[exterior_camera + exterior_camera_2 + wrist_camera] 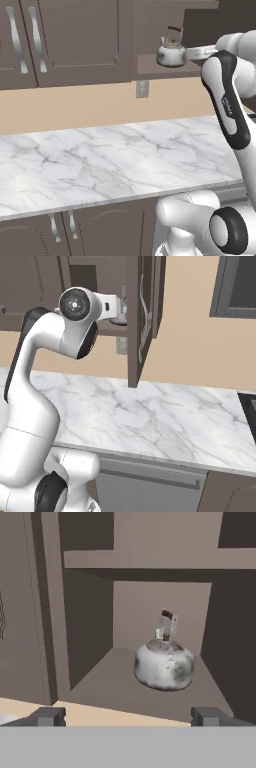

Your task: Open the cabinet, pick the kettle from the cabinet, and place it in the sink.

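The two-finger gripper (128, 716) hangs before the opening with jaws spread wide and nothing between them, lined up on what sits inside. The dark brown upper wall cabinet (85, 627) stands with its raised-panel door (141, 316) swung out over the white marble counter (115, 160), clearing the reach. On its lowest shelf, near the front, sits the small squat silvery-white metal kettle (164, 666), upright, thin arched handle on top, apart from the fingertips (47, 716).

The kettle (164, 667) looks like dull, mottled silvery metal. The cabinet (85, 632) is matt dark brown wood, its long handle (143, 301) smooth shiny silver. The surface (110, 160) is polished white marble with grey veins. The arm (35, 406) looks like glossy white plastic.
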Controlling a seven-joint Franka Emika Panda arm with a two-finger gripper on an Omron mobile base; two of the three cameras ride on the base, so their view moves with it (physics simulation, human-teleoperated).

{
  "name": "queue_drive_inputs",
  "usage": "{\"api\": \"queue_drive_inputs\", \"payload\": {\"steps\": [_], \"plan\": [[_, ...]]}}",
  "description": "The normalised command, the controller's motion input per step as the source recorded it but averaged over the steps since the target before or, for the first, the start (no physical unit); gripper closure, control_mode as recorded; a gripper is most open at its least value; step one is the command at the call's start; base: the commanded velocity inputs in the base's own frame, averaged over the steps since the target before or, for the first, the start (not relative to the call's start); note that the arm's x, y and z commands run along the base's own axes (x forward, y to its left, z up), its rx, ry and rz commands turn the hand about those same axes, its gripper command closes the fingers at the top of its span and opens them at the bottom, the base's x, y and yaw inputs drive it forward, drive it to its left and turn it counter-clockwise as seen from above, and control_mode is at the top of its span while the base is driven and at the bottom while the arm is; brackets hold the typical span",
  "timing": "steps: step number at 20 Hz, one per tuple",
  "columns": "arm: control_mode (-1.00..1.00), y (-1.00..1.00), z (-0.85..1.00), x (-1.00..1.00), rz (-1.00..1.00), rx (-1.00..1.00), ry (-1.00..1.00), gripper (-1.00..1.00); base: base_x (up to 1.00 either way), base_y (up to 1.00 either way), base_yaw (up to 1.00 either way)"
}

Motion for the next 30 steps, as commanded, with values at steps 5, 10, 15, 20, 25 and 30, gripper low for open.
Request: {"api": "queue_drive_inputs", "payload": {"steps": [5,10,15,20,25,30], "plan": [[-1.00,0.02,0.11,0.41,-0.04,-0.13,0.01,-1.00,0.00,0.00,0.00],[-1.00,0.00,0.12,0.37,-0.11,-0.10,0.02,-1.00,0.00,0.00,0.00],[-1.00,-0.02,0.10,0.34,-0.08,-0.02,0.03,-1.00,0.00,0.00,0.00],[-1.00,-0.07,0.01,0.35,-0.06,0.00,0.05,-1.00,0.00,0.00,0.00],[-1.00,-0.09,0.00,0.32,-0.02,0.00,0.10,-1.00,0.00,0.00,0.00],[-1.00,-0.06,0.00,0.32,0.00,0.02,0.03,-1.00,0.00,0.00,0.00]]}}
